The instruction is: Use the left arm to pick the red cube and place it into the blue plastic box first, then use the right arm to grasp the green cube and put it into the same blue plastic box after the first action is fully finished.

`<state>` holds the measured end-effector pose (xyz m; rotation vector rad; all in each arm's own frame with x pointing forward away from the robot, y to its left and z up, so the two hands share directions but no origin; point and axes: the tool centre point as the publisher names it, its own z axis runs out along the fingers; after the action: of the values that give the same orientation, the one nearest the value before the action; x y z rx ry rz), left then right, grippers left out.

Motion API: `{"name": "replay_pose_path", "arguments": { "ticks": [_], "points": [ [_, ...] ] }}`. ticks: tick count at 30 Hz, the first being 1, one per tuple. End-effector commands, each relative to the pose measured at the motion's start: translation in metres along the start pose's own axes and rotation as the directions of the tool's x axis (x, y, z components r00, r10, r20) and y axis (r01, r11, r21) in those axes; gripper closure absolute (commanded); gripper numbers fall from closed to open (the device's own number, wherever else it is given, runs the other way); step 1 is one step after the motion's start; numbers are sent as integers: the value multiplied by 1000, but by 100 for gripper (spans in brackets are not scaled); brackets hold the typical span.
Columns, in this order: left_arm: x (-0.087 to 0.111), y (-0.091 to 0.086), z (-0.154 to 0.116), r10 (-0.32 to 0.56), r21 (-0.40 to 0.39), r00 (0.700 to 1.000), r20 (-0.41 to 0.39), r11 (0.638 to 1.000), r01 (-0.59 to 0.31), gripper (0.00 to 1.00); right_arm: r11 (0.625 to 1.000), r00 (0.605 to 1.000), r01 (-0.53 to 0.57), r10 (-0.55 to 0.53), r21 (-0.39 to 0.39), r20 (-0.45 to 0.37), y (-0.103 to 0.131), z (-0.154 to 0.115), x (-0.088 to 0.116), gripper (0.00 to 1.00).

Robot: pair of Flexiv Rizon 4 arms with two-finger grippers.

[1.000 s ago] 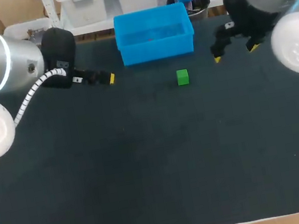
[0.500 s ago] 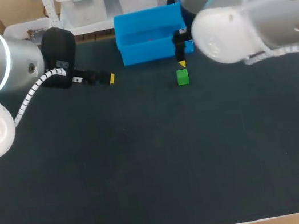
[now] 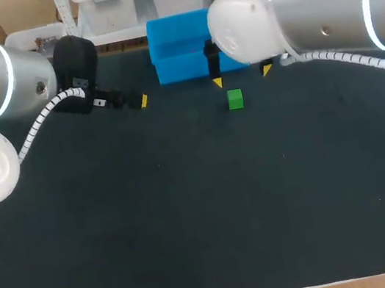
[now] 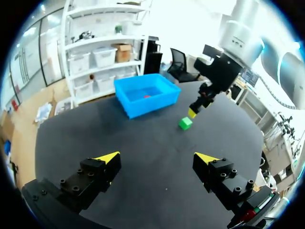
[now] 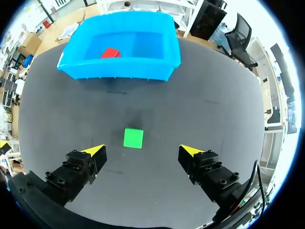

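My right gripper (image 5: pixel 142 150) hung open, the green cube (image 5: pixel 133 138) lying untouched on the table just ahead of its spread fingers. The red cube (image 5: pixel 110 53) lay inside the box (image 5: pixel 119 71) beyond. My left gripper (image 4: pixel 157 156) was open too, well apart from both.

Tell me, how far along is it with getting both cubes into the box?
First half looks done: the red cube lies inside the blue box, and the left pincer is open and empty. In hand: the right pincer hovers open close to the green cube, not touching it. Left: grasp that cube and drop it in the box.
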<state>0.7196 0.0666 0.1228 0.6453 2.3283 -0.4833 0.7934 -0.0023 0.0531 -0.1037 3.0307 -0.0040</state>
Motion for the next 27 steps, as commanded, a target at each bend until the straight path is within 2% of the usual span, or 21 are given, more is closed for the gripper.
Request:
{"name": "replay_pose_path", "arguments": {
  "ticks": [1,27],
  "points": [
    [1,2,0,2,10,1000,3,1000,-2,0,1000,998,-6,6,-7,-55,3,5,-6,0],
    [1,2,0,2,10,1000,3,1000,-2,0,999,993,18,-22,-32,-120,10,50,-4,0]
  ]
}}
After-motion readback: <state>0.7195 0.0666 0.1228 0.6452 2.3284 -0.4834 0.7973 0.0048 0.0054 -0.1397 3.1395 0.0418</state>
